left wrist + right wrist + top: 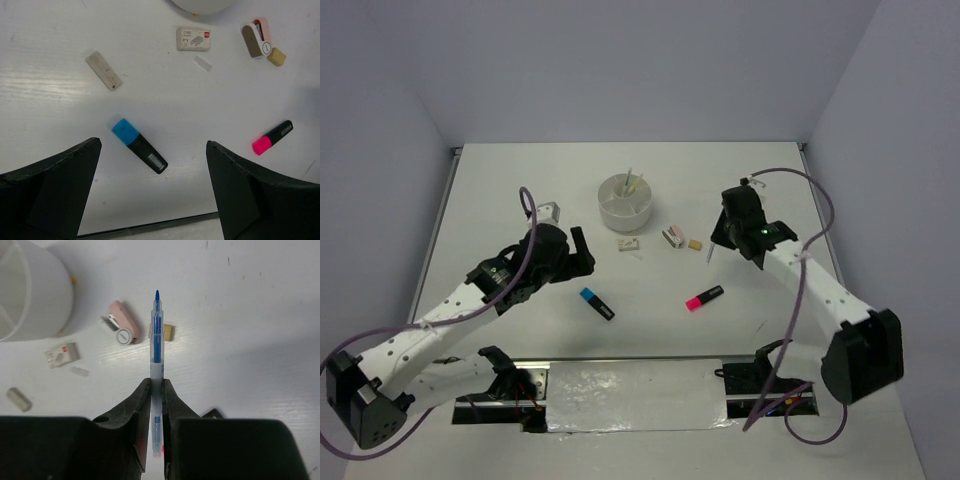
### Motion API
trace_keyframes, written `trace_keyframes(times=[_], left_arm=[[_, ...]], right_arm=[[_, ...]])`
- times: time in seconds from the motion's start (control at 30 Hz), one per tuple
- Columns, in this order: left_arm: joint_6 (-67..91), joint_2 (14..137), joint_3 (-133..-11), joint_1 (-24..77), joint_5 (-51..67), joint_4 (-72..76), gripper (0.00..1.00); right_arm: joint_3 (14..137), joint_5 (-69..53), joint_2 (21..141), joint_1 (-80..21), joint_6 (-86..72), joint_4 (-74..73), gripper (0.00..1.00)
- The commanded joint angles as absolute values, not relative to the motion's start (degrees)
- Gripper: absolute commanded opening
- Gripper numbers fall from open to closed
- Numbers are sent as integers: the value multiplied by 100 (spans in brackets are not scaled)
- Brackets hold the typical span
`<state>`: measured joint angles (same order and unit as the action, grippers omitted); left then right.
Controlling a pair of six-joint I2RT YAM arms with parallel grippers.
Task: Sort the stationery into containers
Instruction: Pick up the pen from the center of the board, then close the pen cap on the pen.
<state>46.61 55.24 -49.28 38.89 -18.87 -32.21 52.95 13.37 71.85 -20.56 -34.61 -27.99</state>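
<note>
Jaws of my right gripper [156, 386] are pinched tight on the light-blue pen [157, 335]
The pen runs straight out ahead between the fingers, tip forward, well apart from the white organiser cup [35, 300]; my left gripper [152, 145] gapes wide, holding nothing, above the blue-and-black highlighter [139, 146], which I see on the table between its fingers

right gripper [157, 390] clamping blue pen [157, 342], white cup [30, 295] far left

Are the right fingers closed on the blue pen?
Shut: the right wrist view shows both fingers pressing the blue pen between them.
</note>
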Motion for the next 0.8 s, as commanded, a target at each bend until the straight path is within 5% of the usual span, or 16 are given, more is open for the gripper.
trace_keyframes(times=[0.0,0.23,0.47,0.77], left_arm=[[6305,5984,-5132,4340,-2615,-2759,99],[8067,7811,-6412,5062,-3893,-3576,91],[8499,10115,-8366,5071,-3735,-4438,71],[8455,11276,-9053,4817,-3340,-4360,62]], right_arm=[[5537,1485,6357,-2013,-3218,-3207,0],[5388,1485,5687,-2013,-2901,-3375,0],[5115,1362,5326,-1987,-2619,-3260,0],[4878,1178,4843,-1925,-2531,-3164,0]])
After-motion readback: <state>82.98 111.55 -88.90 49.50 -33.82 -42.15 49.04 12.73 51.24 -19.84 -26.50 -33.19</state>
